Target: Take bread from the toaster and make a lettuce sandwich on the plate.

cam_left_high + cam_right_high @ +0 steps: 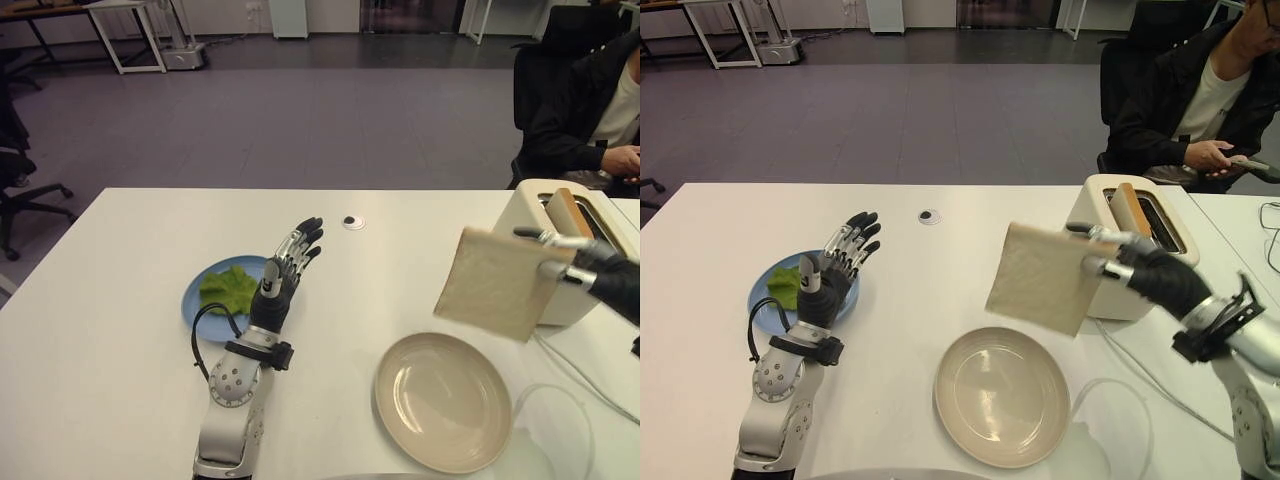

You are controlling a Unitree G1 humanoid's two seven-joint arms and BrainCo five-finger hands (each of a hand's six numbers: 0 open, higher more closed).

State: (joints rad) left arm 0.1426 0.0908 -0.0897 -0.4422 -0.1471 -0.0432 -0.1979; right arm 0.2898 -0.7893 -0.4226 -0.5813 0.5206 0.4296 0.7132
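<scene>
While the right hand [1150, 275] pinches a bread slice [1040, 275], held tilted in the air just in front of the toaster [1087, 208] and near the beige plate [1000, 400], the left hand [835, 270] rests with fingers outstretched and holding nothing, at the blue plate [760, 300] of lettuce [788, 285] on the worktop [940, 270].

We see a pale cream bread slice [495, 283] with a tan crust edge in the black-and-silver right hand [1150, 272]. Behind it, a cream toaster [522, 208] holds a brown-crusted second slice [568, 212]. Below that hand sits a plain beige plate [445, 400]. Beside the black-and-silver left hand [280, 280], green lettuce [230, 287] lies on a blue plate [188, 298]. The table [110, 300] is white.
</scene>
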